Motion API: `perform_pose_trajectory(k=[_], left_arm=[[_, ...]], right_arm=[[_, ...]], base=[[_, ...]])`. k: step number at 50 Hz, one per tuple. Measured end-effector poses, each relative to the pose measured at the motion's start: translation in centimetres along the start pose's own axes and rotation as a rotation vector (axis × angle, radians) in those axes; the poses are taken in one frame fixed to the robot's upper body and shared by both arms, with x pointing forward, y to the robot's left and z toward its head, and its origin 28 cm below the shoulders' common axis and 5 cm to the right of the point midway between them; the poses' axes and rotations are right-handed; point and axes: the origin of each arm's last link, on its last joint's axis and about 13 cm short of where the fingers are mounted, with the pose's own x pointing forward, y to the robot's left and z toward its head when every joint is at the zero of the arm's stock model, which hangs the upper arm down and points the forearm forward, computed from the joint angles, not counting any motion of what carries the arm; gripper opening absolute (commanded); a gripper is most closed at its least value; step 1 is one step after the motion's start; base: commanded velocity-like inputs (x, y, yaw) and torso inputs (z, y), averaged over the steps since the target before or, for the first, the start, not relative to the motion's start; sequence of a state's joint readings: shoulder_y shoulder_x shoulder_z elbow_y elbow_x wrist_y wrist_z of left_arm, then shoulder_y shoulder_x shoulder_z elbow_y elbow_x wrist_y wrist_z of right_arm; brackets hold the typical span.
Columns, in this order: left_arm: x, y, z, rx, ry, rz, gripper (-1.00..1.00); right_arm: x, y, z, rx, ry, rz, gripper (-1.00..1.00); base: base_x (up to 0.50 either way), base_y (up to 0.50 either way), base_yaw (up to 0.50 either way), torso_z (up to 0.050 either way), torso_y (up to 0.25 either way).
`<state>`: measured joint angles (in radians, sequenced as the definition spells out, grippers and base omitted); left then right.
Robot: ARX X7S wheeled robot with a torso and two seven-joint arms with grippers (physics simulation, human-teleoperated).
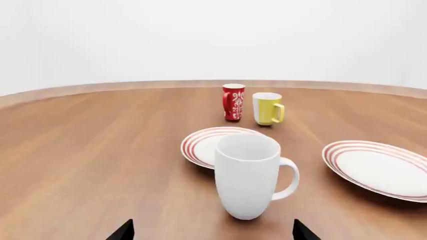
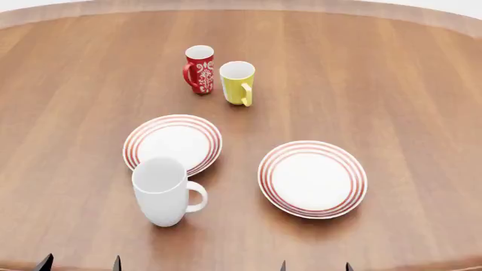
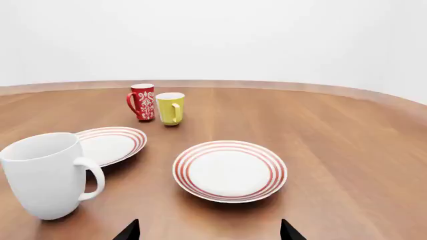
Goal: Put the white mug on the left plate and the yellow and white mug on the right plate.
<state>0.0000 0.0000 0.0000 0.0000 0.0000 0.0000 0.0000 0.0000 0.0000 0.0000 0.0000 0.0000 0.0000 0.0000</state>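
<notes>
Filling every view, the brown wooden counter [image 2: 391, 68] carries all the things, and its curved far edge shows at the top of the head view. On it lie two round plates with thin red rings near the rim: the left plate [image 2: 172, 143] and the right plate [image 2: 312, 179], near each other but apart, and both have nothing on them. The white mug [image 2: 164, 191] is the biggest mug; it stands upright on the counter at the near edge of the left plate, just beside it and not on it, with its loop handle turned toward the right plate. Farther back, beyond the left plate, the yellow and white mug [image 2: 238, 82] stands upright on the bare wood, its yellow handle pointing toward the robot, well apart from the right plate. Just beside it, on its left, stands a red mug [image 2: 200, 69] with a white pattern; the two are close, and I cannot tell if they touch. Only dark fingertips show at the near edge of the views: the left hand [image 1: 212, 231] is spread wide before the white mug and holds nothing, and the right hand [image 3: 208, 230] is also spread wide and empty, facing the right plate.
</notes>
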Motion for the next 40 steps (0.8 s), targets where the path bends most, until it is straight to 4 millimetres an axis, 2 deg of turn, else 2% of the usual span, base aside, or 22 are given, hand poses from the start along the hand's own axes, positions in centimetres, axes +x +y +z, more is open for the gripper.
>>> perform_pose_trajectory(k=[4, 40], left_arm=[[0.0, 0.1, 0.1, -0.011, -0.004, 0.001, 1.00], [0.3, 0.3, 1.5, 0.009, -0.064, 0.043, 1.00]], right_arm=[[0.0, 0.0, -0.1, -0.007, 0.003, 0.003, 1.00], [-0.9, -0.8, 1.4, -0.071, -0.041, 0.016, 1.00]], base=[[0.00, 0.00, 0.00, 0.000, 0.000], [0.00, 0.00, 0.50, 0.000, 0.000]])
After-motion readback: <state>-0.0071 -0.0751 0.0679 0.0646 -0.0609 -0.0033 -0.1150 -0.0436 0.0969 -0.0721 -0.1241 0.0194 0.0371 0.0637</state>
